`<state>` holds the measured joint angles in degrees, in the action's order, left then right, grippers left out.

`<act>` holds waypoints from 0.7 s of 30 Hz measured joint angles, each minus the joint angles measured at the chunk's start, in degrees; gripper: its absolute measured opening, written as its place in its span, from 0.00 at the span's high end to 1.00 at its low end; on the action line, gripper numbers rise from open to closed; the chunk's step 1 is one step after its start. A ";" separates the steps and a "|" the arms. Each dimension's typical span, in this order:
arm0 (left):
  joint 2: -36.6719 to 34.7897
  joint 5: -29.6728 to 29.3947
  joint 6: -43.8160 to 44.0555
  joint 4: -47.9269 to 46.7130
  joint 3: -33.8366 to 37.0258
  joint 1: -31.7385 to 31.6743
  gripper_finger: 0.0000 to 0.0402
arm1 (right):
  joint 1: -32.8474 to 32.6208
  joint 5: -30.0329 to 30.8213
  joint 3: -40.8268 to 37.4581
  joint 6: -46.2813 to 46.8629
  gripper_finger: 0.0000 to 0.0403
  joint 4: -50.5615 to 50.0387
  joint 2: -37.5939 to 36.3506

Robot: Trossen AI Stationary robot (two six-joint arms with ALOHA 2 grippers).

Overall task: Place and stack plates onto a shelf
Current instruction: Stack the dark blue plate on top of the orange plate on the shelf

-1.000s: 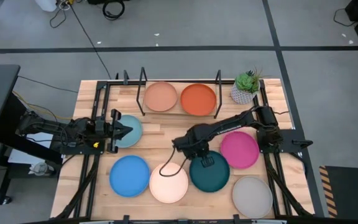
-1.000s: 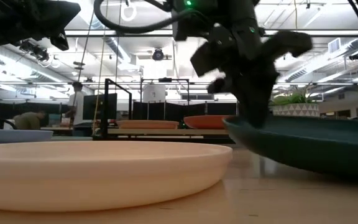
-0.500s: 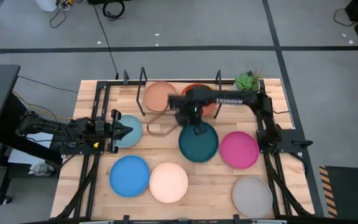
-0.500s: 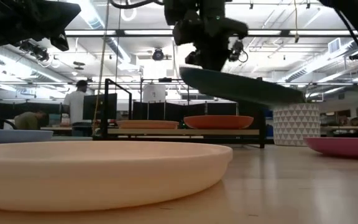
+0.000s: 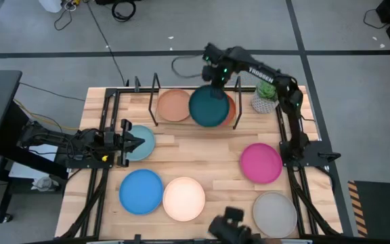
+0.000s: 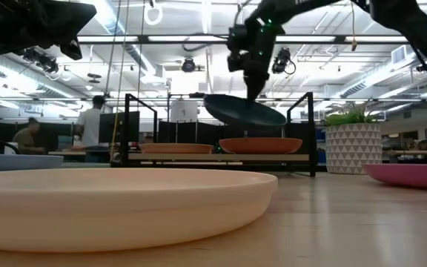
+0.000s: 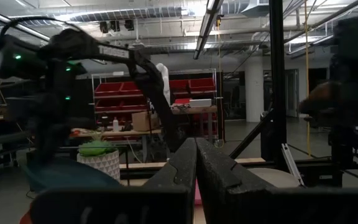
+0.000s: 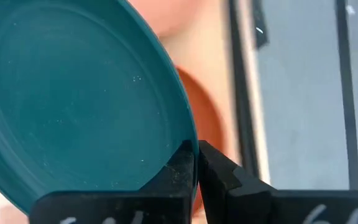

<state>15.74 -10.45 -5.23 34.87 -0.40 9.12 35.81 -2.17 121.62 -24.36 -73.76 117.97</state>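
My right gripper [image 5: 216, 80] is shut on the dark teal plate [image 5: 208, 108], which hangs over the shelf [image 5: 156, 91] at the table's far edge. Under the teal plate, the orange plate [image 5: 231, 108] lies on the shelf board. The peach plate [image 5: 173, 106] lies beside the orange one. My left gripper [image 5: 138, 143] waits shut at the table's left, above the light blue plate [image 5: 145, 144]. The bright blue [image 5: 141, 191], cream [image 5: 183, 198], magenta [image 5: 261, 163] and grey [image 5: 274, 212] plates lie flat on the table. My right gripper pinches the teal plate's rim [image 8: 180, 148] at the plate's far side, one finger on the inner face and one outside. The fingers come from above, slanting down. The plate [image 6: 245, 113] is lifted clear and tilted, a little above the orange plate [image 6: 260, 144].
A small potted plant [image 5: 268, 95] stands just right of the shelf. Black wire uprights [image 5: 238, 95] rise at the shelf's sides. A dark object [image 5: 232, 227] sits at the table's near edge. A person [image 6: 91, 122] stands in the room behind.
My right gripper has lifted the teal plate off the table, from between the cream and magenta plates. It has carried the plate up and toward the far edge, and the plate now hangs over the orange plate on the shelf. The wrist has turned on the way.
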 joint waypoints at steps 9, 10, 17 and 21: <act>0.00 0.00 -0.02 0.01 0.02 -0.01 0.96 | 5.90 -2.38 0.00 1.17 0.96 -2.19 0.00; 0.00 -0.01 -0.02 0.03 0.01 0.00 0.96 | 5.91 -2.38 0.00 1.01 0.96 -2.40 0.00; -0.01 0.01 0.02 0.03 0.02 0.01 0.96 | 4.53 -1.85 0.00 0.59 0.87 -3.12 0.00; 0.01 -0.01 0.04 0.03 0.00 0.00 0.96 | 4.33 -0.35 0.00 0.82 0.81 -2.61 0.00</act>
<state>15.75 -10.46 -5.19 34.89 -0.40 9.12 40.14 -2.52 121.62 -23.54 -76.38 117.97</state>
